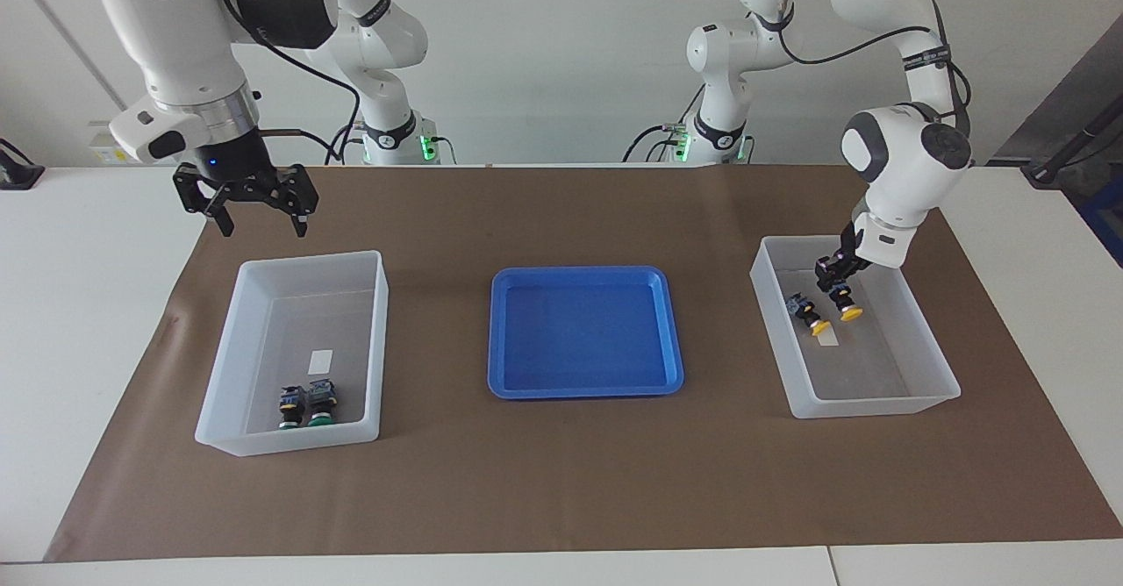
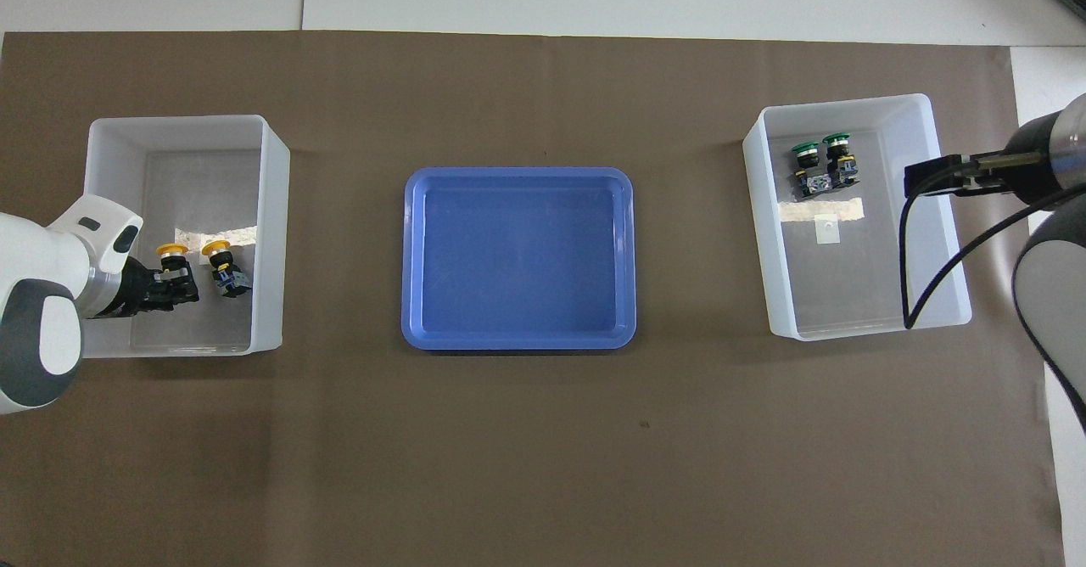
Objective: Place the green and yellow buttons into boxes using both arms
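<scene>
The left gripper (image 1: pixel 839 286), low inside one translucent white plastic bin (image 1: pixel 930 393), pinches a yellow-capped push-button switch (image 1: pixel 847 303) beside its twin (image 1: pixel 809 317); let go early, it may bounce. The right gripper (image 1: pixel 256 216), spread empty, hangs above the other bin (image 1: pixel 219 428), where two green-capped switches (image 1: pixel 307 404) lie.

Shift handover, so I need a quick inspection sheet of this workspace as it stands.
Surface: brown paper cover lying flat on the white table.
Job's things: two green buttons in the box at the right arm's end; two yellow buttons in the other box.
Clutter: blue tray between the boxes; otherwise nothing seen.
Grippers: left gripper inside its box, shut on one yellow button; right gripper open, raised, holding nothing.
Cables: black cable loops from the right arm over its box.
Surroundings: white wall; dark equipment at the edge of view.
</scene>
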`<state>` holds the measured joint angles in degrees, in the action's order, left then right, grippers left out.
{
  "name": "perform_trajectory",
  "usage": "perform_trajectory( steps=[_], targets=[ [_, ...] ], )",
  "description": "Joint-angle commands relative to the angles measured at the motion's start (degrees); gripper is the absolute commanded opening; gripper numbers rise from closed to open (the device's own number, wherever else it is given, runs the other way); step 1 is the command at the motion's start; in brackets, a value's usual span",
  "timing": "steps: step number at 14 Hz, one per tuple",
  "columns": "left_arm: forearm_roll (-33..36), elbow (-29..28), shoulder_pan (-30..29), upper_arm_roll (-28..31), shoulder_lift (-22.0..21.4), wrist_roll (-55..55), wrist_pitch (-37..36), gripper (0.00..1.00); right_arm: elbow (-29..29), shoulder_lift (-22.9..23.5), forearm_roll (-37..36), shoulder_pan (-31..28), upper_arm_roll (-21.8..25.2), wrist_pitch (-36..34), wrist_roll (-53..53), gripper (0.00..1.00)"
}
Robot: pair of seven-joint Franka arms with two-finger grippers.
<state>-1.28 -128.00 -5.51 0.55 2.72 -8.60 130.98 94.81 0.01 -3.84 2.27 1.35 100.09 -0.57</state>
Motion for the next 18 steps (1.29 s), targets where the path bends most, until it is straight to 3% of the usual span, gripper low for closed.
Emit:
perform_trajectory(
  steps=[1, 2, 3, 4, 7, 12, 18],
  targets=[
    [-0.57, -1.02, -1.08, -0.38, 0.44, 2.96, 2.62, 0.24, 2.65, -1.68, 0.68, -0.25, -0.47, -1.38, -0.40, 1.00],
    [-0.57, -0.85, -1.51, -0.38, 0.53, 3.41, 2.62, 0.31, 3.36, -1.86, 1.38, -0.25, -0.47, -1.47, -0.23, 1.00],
    [-0.48, -0.59, -1.61, -0.46, 0.62, 3.41, 2.70, 0.57, 4.50, -2.73, 2.69, -0.16, -0.47, -1.39, -0.22, 1.00],
    [-0.39, -0.32, -1.08, -0.47, 0.62, 3.41, 2.62, 1.00, 6.25, -3.52, 2.88, -0.16, -0.47, -1.39, 0.30, 1.00],
    [0.13, 4.06, -0.64, -0.64, 1.32, 3.41, -0.71, 1.00, 7.14, -3.97, 2.88, -0.16, -0.47, -1.04, 2.67, 1.00],
    [1.54, 18.56, 3.92, -0.73, 0.80, 3.76, -17.14, 1.00, 7.23, -4.06, 2.35, -0.07, -0.91, -1.21, 3.73, 1.00],
    [1.63, 20.42, 7.87, -1.43, -4.64, 9.38, -24.96, 1.00, 7.14, -4.06, 2.88, -0.07, -2.41, -0.95, 0.30, 1.00]
  ],
)
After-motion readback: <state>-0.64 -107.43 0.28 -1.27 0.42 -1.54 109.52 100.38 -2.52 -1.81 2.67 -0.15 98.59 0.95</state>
